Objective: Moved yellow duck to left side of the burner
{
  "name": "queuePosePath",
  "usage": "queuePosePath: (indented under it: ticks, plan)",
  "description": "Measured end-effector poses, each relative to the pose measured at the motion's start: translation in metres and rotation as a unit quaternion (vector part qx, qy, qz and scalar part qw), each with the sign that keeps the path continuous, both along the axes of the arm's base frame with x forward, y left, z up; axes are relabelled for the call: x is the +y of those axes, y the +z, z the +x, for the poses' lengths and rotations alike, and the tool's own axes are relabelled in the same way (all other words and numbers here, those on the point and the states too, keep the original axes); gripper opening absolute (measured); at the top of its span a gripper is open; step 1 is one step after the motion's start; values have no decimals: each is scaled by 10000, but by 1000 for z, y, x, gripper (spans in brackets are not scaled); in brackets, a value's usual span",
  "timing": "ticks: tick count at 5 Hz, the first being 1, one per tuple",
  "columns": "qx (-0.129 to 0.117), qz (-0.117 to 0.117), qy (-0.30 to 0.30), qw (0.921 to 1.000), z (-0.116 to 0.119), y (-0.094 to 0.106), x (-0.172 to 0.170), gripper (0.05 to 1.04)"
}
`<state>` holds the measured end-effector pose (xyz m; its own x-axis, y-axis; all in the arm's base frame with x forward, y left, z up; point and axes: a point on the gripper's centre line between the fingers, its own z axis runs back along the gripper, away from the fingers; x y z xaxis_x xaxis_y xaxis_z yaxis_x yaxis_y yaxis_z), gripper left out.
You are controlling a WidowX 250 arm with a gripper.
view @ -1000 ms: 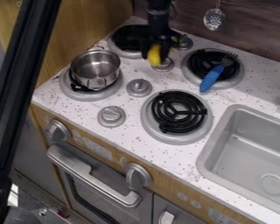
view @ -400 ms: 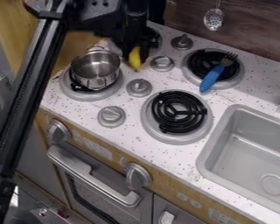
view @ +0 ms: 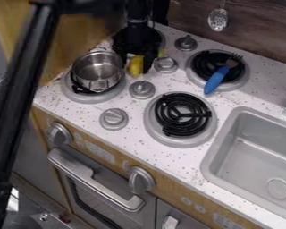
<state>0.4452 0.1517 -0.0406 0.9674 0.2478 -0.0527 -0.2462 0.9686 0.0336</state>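
The black gripper [view: 137,67] hangs at the upper left of the stove top, just right of the metal pot and in front of the back-left burner [view: 160,39]. Between its fingers is the yellow duck [view: 135,66], partly covered by them. A small yellow patch also shows to the right of the fingers. Whether the duck touches the counter, I cannot tell.
A metal pot [view: 98,70] stands on the front-left burner. A blue-handled fork [view: 216,80] lies across the back-right burner. Knobs [view: 141,89] rise between the burners. The sink [view: 258,156] is at the right, and a slotted spoon [view: 218,19] hangs on the wall.
The gripper and the duck have moved left across the back of the stove, toward the pot, and now sit slightly lower in the view.
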Motion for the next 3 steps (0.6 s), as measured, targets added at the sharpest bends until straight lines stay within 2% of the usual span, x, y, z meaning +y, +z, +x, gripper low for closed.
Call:
queuePosePath:
  ticks: [1, 2, 3]
  plan:
    - [-286, -85, 34, 9995, -10, 20, -10, 999]
    - [-462, -160, 41, 9988, -32, 38, -27, 999]
    - [-318, -78, -279, 9991, -56, 59, -52, 999]
